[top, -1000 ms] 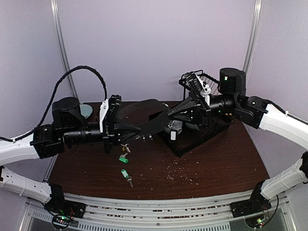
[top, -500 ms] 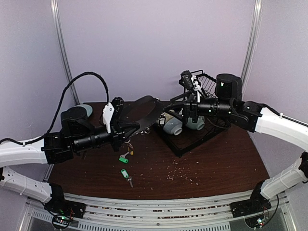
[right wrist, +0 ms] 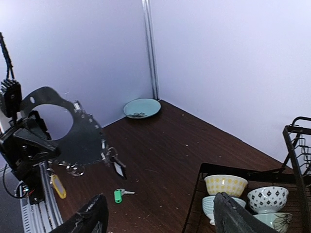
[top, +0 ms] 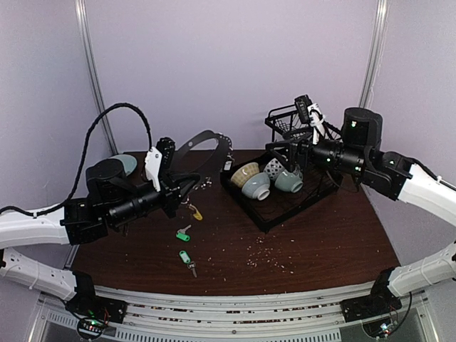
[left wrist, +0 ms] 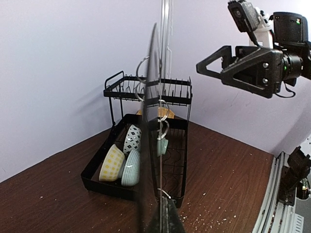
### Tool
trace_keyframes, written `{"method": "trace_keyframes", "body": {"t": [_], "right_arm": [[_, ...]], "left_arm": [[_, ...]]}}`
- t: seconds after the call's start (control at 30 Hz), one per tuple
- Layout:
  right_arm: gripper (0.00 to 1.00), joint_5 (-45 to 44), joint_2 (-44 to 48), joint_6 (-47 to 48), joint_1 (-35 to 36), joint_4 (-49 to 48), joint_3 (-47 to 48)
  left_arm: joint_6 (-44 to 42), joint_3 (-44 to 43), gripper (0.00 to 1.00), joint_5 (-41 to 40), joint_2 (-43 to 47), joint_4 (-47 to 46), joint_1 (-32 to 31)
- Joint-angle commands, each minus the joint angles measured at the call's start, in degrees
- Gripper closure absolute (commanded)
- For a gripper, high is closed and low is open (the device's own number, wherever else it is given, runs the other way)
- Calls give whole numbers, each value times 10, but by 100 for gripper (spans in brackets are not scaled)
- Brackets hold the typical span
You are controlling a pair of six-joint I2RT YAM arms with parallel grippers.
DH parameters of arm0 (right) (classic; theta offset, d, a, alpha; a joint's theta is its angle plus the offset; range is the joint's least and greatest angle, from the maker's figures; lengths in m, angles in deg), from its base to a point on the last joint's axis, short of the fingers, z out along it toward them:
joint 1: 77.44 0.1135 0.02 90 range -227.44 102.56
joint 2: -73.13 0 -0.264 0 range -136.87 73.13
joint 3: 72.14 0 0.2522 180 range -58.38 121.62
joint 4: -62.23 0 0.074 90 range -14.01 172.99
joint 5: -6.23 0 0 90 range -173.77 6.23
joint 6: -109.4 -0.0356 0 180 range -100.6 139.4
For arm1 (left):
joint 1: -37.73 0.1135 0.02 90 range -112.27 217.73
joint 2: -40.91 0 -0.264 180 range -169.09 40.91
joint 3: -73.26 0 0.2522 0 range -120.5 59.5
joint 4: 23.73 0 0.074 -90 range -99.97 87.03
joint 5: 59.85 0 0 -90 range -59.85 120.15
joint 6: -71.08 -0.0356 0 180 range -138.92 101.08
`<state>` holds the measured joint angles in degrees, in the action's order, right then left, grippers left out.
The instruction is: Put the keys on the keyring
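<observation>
As it is clasped by the left gripper's (top: 187,185) jaws, the keyring (top: 201,135) is raised at centre left.
A yellow-tagged key (top: 194,211) is hung beneath, two green-tagged keys (top: 184,233) are laid on the table (top: 320,235), and the right gripper's (right wrist: 159,204) jaws are spread wide.

table (top: 335,242): dark wood, crumbs (top: 260,251) | two green-tagged keys (top: 184,233) | black dish rack (top: 285,208) | teal plate (right wrist: 141,108)

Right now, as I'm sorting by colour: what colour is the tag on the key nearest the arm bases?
Green tag; top external view shows it best.
</observation>
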<state>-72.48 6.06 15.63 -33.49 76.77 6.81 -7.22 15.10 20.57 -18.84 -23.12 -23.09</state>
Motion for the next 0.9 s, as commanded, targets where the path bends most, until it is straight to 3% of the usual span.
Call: {"method": "trace_keyframes", "body": {"t": [0.0, 0.07, 0.13, 0.23, 0.4, 0.63, 0.87], "right_arm": [[26, 175, 8, 5, 4, -2, -8], [29, 272, 10, -7, 28, -60, -36], [31, 299, 7, -17, 64, -137, -70], [40, 253, -12, -11, 103, -208, -91], [55, 201, -64, -35, 112, -281, -85], [67, 161, -105, -31, 114, -332, -75], [78, 181, -138, -4, 114, -311, -46]], "left_arm": [[10, -9, 100, -25, 12, -53, 1], [21, -12, 100, -23, 13, -60, 1], [30, -9, 100, -13, 19, -74, 1], [40, -7, 100, 6, 22, -94, -1], [23, -17, 100, 38, 19, -106, -11], [-13, -22, 100, 62, 26, -111, -14], [-27, -28, 100, 68, 25, -109, -14]]}}
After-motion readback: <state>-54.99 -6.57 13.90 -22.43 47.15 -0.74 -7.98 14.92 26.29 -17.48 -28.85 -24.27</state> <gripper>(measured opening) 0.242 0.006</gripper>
